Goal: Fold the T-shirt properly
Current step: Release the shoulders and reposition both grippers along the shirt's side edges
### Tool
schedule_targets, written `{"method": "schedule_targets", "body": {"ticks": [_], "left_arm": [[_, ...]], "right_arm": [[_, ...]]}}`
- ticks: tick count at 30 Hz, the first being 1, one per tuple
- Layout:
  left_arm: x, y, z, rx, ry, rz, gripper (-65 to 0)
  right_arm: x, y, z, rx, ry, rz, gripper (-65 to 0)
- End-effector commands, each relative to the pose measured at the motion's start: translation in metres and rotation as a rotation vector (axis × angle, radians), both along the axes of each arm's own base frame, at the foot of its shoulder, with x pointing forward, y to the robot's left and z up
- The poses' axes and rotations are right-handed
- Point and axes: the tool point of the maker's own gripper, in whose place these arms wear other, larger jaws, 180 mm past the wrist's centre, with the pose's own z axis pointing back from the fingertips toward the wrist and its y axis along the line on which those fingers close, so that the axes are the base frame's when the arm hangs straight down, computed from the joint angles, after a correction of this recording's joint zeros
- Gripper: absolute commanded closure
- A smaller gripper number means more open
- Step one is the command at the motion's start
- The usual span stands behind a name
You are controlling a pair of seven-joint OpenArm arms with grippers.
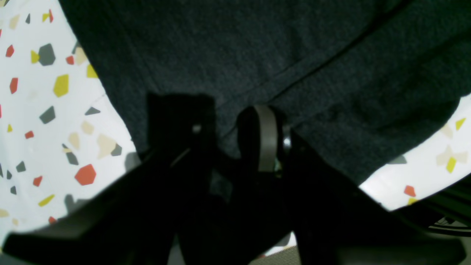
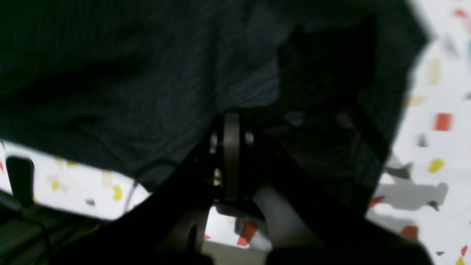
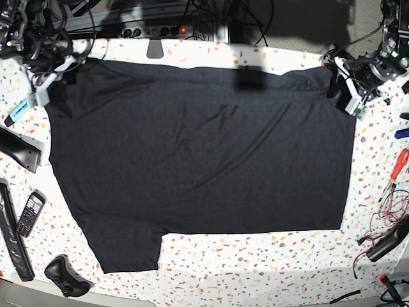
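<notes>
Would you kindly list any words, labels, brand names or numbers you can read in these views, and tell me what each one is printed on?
No text can be read in any view.
T-shirt: plain black side up, no print or label visible.
Mobile phone: keypad markings too small to read.
Power strip: only a red light shows, no legible marking.
Both wrist views: blurred, no lettering on the fabric or the speckled tabletop.

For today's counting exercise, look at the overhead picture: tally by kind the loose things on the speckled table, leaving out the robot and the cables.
T-shirt: 1
Mobile phone: 1
Game controller: 1
Red-handled screwdriver: 1
Light blue marker: 1
Power strip: 1
Other black objects: 2
Blue item: 1
Total: 9
</notes>
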Motion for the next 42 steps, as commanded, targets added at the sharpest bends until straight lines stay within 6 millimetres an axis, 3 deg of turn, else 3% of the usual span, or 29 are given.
{"method": "schedule_targets", "body": {"ticks": [1,7,16,24,31,37,42], "left_arm": [[0.006,0.003,0.009,0.01,-0.032,-0.008,-16.3],[0.005,0.009,0.006,0.059,-0.028,-0.021,-16.3],[0.001,0.01,0.004,0.063,-0.017,-0.022,-16.3],[-0.017,0.01,-0.003,0.07,0.033,-0.071,-16.3],[-0.015,0.02,-0.003,0.147,0.022,-0.1,-16.3],[0.001,0.025,0.025,0.2,-0.059,-0.16,-16.3],[0.014,0.013,0.052,0.211,-0.144,-0.206,-16.3]], "right_arm": [[0.002,-0.007,0.008,-0.022,-0.013,0.012,0.0],[-0.023,-0.034,0.011,-0.066,0.02,-0.047,0.0],[-0.045,-0.052,0.011,-0.132,0.1,-0.012,0.0],[-0.047,-0.068,0.017,-0.206,0.129,0.01,0.0],[-0.047,-0.081,0.023,-0.251,0.166,0.032,0.0],[-0.033,-0.093,0.041,-0.289,0.145,0.067,0.0],[-0.016,-0.085,0.055,-0.2,0.078,0.046,0.0]]}}
